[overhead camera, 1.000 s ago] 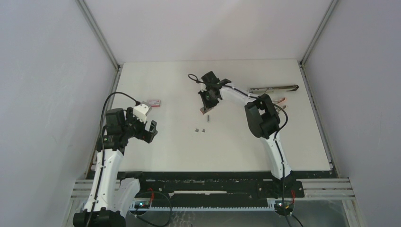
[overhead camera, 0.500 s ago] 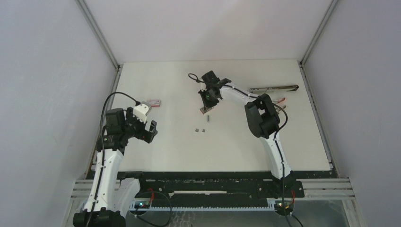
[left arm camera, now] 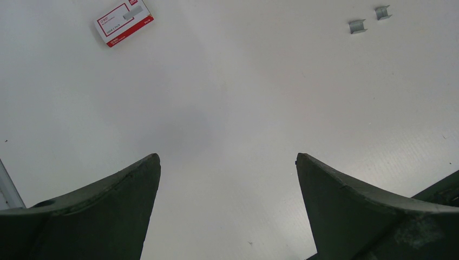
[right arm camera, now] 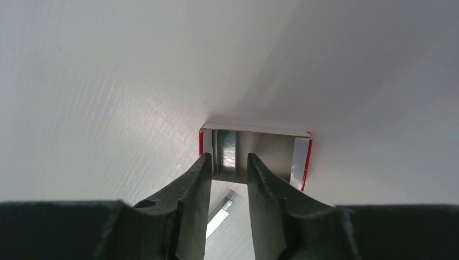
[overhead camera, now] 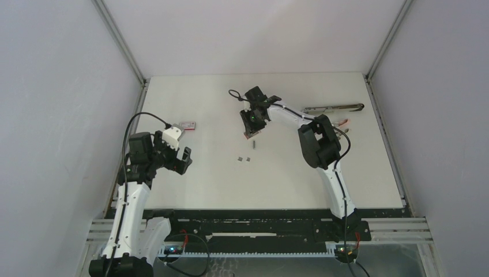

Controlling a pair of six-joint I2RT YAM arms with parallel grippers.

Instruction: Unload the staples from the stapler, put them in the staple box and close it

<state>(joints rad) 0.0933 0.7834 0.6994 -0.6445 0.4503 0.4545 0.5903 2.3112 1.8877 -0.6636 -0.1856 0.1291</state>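
The long silver stapler (overhead camera: 334, 108) lies at the back right of the table (overhead camera: 190, 190). My right gripper (overhead camera: 252, 122) points down over a small open red-edged box (right arm camera: 254, 157). Its jaws are slightly apart with nothing between them (right arm camera: 228, 158). A grey strip of staples (right arm camera: 228, 149) lies in that box just beyond the fingertips. Another strip (right arm camera: 219, 216) rests on the table below. Two short staples (overhead camera: 243, 158) lie mid-table, shown also in the left wrist view (left arm camera: 357, 26). My left gripper (overhead camera: 180, 159) hovers wide open at the left, empty (left arm camera: 227, 157).
A red-and-white box (overhead camera: 188, 124) lies left of centre, visible in the left wrist view too (left arm camera: 123, 21). A red-handled tool (overhead camera: 344, 122) peeks out beside the right arm near the stapler. Metal frame rails border the table at both sides.
The right gripper's jaws have parted a little from shut. Neither arm has visibly shifted, and the left gripper stays wide open.
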